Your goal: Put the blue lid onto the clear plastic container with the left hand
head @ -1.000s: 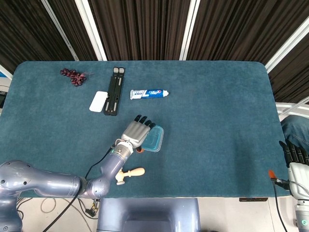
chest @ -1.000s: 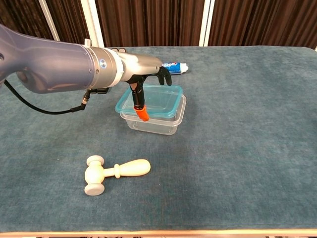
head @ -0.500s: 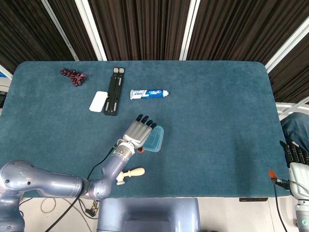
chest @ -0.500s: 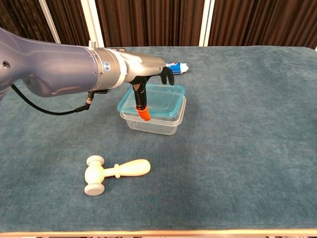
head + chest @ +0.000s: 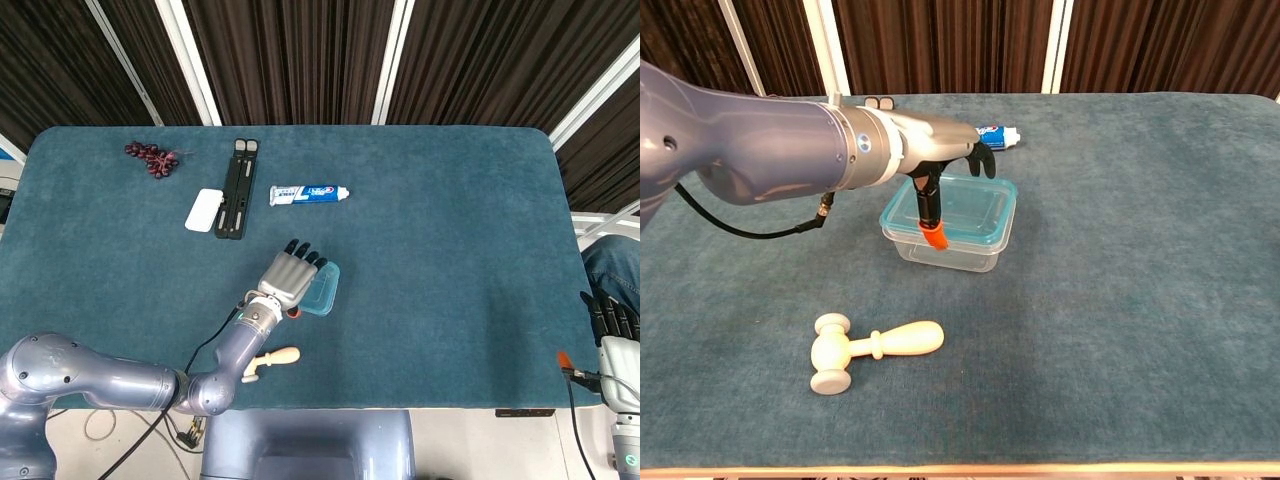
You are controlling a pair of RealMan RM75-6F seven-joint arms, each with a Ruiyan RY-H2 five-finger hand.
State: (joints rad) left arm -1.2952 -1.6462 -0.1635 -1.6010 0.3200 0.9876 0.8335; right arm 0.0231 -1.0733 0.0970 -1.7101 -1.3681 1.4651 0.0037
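Note:
The blue lid lies flat on top of the clear plastic container near the table's middle. My left hand reaches over the lid from the left, fingers stretched across its far edge and the orange-tipped thumb hanging down at its near left edge, pinching the lid. From the head view the left hand covers only part of the lid, and the container below is hidden. My right hand stays off the table's right edge, fingers straight and holding nothing.
A wooden mallet lies in front of the container, near the table's front edge. Behind it are a toothpaste tube, a black folding stand, a white pad and dark grapes.
The left hand carried the lid a little to the right and lowered it from a skewed, raised position until it lines up on the container. The right hand stayed still.

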